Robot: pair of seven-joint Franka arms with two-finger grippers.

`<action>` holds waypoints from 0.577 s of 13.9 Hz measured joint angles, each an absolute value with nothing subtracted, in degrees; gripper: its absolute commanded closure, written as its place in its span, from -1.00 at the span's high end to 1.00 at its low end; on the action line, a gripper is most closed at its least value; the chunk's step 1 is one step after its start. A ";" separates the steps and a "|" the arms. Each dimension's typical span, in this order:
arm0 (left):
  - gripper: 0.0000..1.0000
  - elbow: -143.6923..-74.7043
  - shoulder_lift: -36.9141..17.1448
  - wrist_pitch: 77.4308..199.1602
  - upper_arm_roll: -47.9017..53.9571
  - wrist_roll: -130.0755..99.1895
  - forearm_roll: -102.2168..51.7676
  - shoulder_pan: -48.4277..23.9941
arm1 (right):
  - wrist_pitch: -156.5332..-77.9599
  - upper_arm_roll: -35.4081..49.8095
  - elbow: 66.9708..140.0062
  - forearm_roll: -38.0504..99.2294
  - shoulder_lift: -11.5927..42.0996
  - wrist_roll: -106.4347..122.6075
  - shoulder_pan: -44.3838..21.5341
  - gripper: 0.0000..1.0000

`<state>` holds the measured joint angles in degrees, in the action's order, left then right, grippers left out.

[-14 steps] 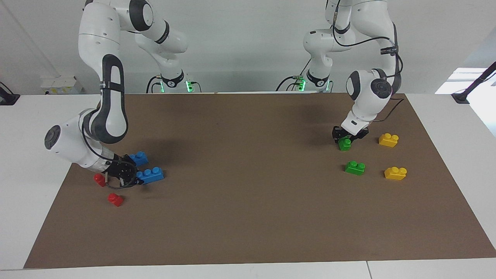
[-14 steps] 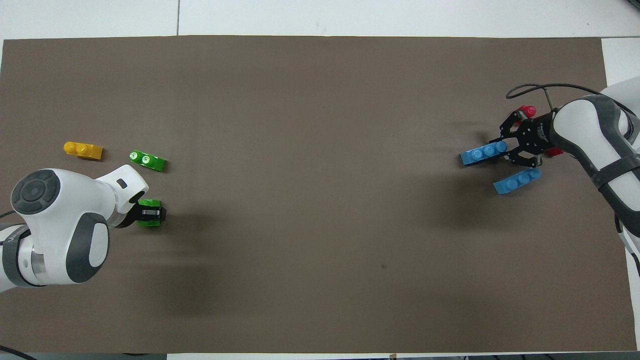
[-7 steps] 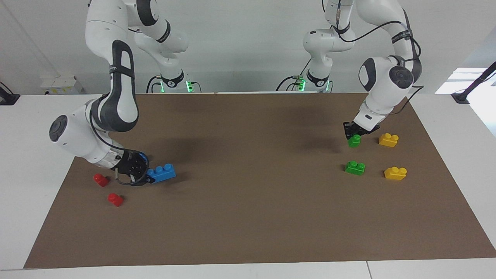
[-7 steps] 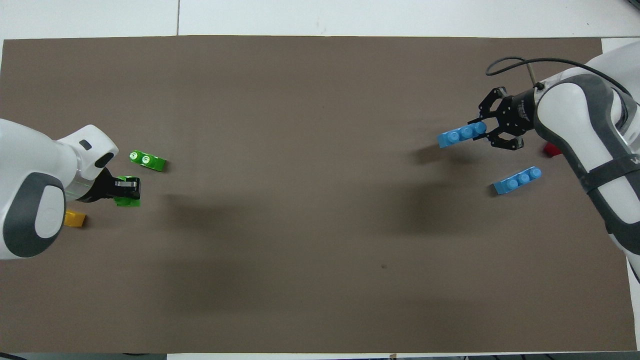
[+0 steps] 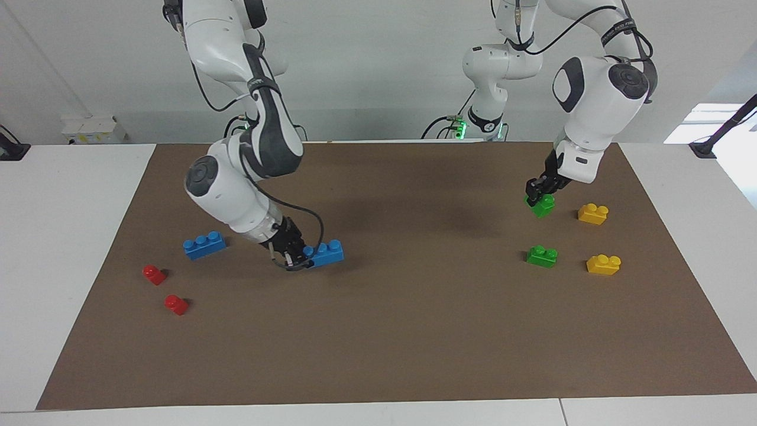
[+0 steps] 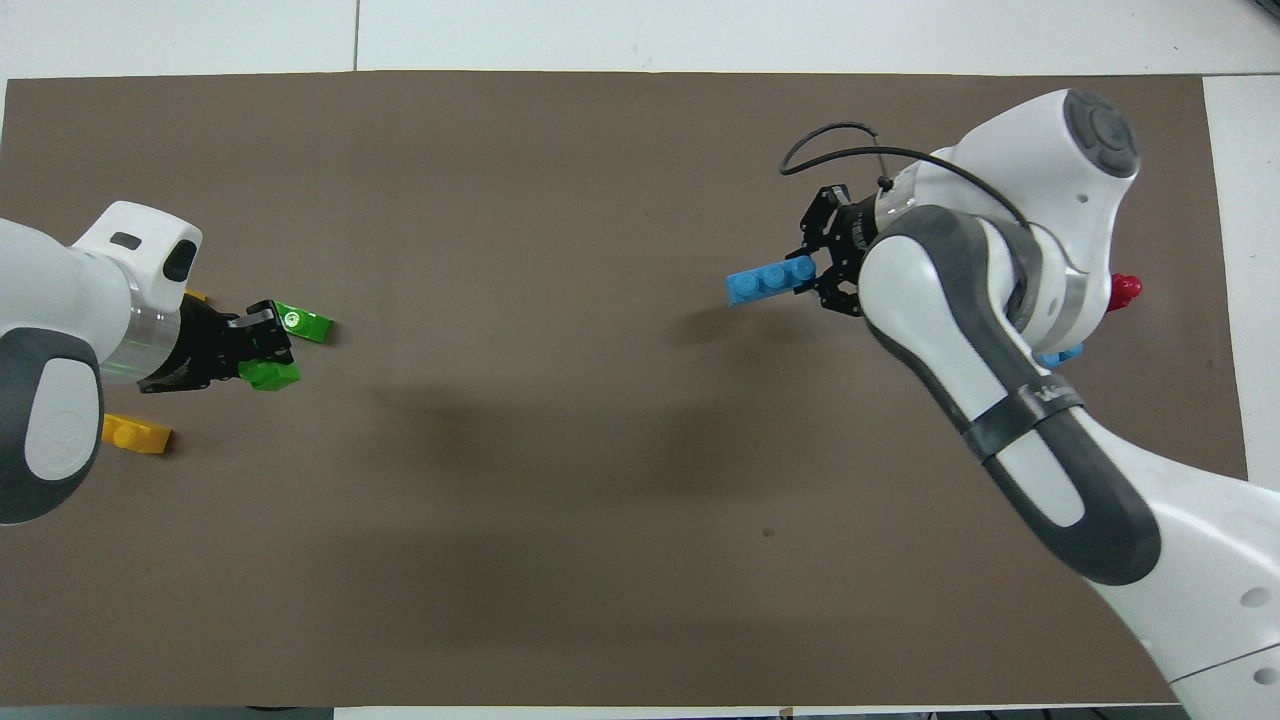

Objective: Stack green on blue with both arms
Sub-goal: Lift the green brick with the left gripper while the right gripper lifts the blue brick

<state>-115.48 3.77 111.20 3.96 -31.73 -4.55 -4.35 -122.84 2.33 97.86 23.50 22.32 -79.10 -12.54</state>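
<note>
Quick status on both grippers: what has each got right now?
Left gripper: shut on the green brick, lifted off the mat.
Right gripper: shut on the blue brick, up over the mat.

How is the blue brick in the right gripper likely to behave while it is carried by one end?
The blue brick looks like rigid plastic, so it should not sag. The right gripper is shut on one end only, so it may pivot if bumped. It seems light, sticking out level.
</note>
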 measured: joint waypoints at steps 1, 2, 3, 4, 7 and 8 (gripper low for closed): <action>-1.00 -115.48 3.90 111.21 4.02 -36.97 -4.56 -5.83 | -124.50 2.32 98.76 23.50 22.32 -80.87 -13.88 -1.00; -1.00 -115.47 3.94 111.22 4.06 -41.71 -4.57 -7.29 | -125.68 2.30 99.47 23.50 22.33 -82.51 -14.85 -1.00; -1.00 -115.47 3.95 111.24 4.10 -46.21 -4.57 -8.64 | -126.21 2.31 99.96 23.50 22.33 -83.50 -15.66 -1.00; -1.00 -115.46 3.95 111.42 4.15 -50.82 -4.57 -9.80 | -126.56 2.31 100.39 23.50 22.33 -84.35 -16.64 -1.00; -1.00 -115.45 3.95 113.29 4.22 -65.64 -4.58 -12.32 | -129.91 2.31 101.65 23.50 22.65 -88.92 -19.79 -1.00; -1.00 -115.45 3.95 113.78 4.22 -70.23 -4.58 -13.20 | -131.32 2.31 101.90 23.50 22.93 -90.52 -20.71 -1.00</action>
<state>-115.45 3.95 113.78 4.22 -70.23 -4.58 -13.20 -131.32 2.31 101.90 23.50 22.93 -90.52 -20.71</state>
